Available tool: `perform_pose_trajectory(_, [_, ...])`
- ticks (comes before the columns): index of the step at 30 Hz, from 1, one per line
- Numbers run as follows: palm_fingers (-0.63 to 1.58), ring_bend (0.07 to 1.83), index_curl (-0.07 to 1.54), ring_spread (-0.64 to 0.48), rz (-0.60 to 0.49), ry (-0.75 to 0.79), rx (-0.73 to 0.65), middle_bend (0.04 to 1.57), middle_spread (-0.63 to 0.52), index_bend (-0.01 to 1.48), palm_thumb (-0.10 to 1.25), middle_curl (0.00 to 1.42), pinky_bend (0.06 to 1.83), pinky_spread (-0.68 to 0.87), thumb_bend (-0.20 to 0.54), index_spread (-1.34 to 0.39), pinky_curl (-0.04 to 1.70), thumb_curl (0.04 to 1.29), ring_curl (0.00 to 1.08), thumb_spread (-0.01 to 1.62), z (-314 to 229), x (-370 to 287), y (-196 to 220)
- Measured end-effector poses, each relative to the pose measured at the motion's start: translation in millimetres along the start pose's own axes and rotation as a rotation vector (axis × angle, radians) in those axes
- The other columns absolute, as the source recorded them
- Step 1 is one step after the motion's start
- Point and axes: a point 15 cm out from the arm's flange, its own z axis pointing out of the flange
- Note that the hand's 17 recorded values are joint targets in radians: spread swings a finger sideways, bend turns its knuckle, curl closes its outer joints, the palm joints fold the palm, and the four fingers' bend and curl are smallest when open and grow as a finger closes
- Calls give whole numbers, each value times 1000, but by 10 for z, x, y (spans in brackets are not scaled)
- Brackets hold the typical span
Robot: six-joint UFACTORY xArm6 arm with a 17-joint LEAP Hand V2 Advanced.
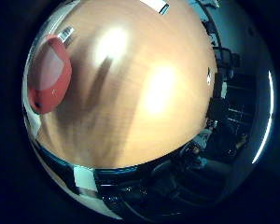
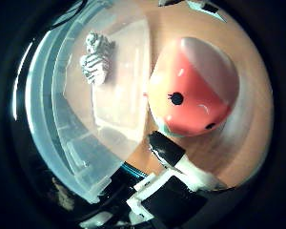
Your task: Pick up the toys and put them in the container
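Closest to the palm is the red toy [image 2: 193, 88], a rounded figure with dark dot eyes and a pale front, resting on the wooden table [image 1: 144, 93] just beside the clear plastic container [image 2: 62, 129]. Only 1 black-tipped finger of the hand [image 2: 174, 164] shows, reaching toward the toy's underside, so I cannot tell how far the fingers are spread. Farther off, 1 small white toy [image 2: 96, 58] lies inside the container, probably already delivered.

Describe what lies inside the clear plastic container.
Inside the clear container lies one small grey-and-white striped toy. The red toy rests outside, on the wooden table. The container's far corners are out of sight.
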Motion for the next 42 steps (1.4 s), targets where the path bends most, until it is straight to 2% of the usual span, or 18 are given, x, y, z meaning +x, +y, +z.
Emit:
perform_pose_trajectory(7, [177,308,267,177,-3,-32,-58,201,-11,162,592,336,398,428,-23,-378,282,300,254,1051,456,-153,235])
perform_pose_trajectory(14, [219,330,268,159,4,-41,-85,202,-32,163,630,338,385,435,-21,-377,281,306,253,1063,683,-168,242])
perform_pose_trajectory(16, [344,390,271,100,4,-38,-75,234,-73,167,635,349,380,419,-22,-355,275,307,263,1067,692,-160,212])
perform_pose_trajectory(17, [440,448,266,30,5,-37,-66,268,-117,156,640,359,384,405,-20,-352,268,309,270,1069,687,-156,189])
perform_pose_trajectory(18, [581,546,265,-76,7,-37,-57,334,-170,157,649,384,383,344,-17,-345,259,312,295,1071,682,-156,168])
perform_pose_trajectory(19, [737,632,275,-138,9,-37,-44,412,-205,174,655,418,400,265,-18,-349,261,313,326,1071,664,-154,139])
perform_pose_trajectory(20, [880,711,267,-206,12,-37,-24,463,-247,157,667,445,479,122,-18,-360,267,317,346,1069,635,-152,96])
perform_pose_trajectory(22, [1100,857,321,-279,12,-34,7,570,-305,223,689,528,618,-151,-17,-403,325,322,434,1072,562,-142,39])
perform_pose_trajectory(23, [1130,904,356,-299,12,-32,17,615,-328,261,699,569,705,-238,-17,-428,365,326,471,1070,525,-138,31])
perform_pose_trajectory(25, [1150,1031,454,-326,15,-28,45,730,-370,407,712,670,877,-310,-18,-477,453,333,545,1070,446,-120,-5])
perform_pose_trajectory(30, [1019,1260,737,-319,32,-17,105,931,-418,729,756,914,1172,-309,-17,-524,661,354,702,1056,246,-18,-54])
perform_pose_trajectory(34, [1036,1304,907,-302,59,-2,162,1084,-386,913,892,1028,1247,-273,9,-483,771,393,769,1056,-16,107,-43])
perform_pose_trajectory(37, [1038,1318,975,-290,82,5,185,1148,-347,967,1026,1058,1263,-241,33,-432,838,438,805,1055,-191,189,23])
perform_pose_trajectory(42, [1014,1344,1032,-279,99,-17,94,1198,-284,992,1100,1069,1255,-219,-3,-372,939,512,852,1039,-357,166,408])
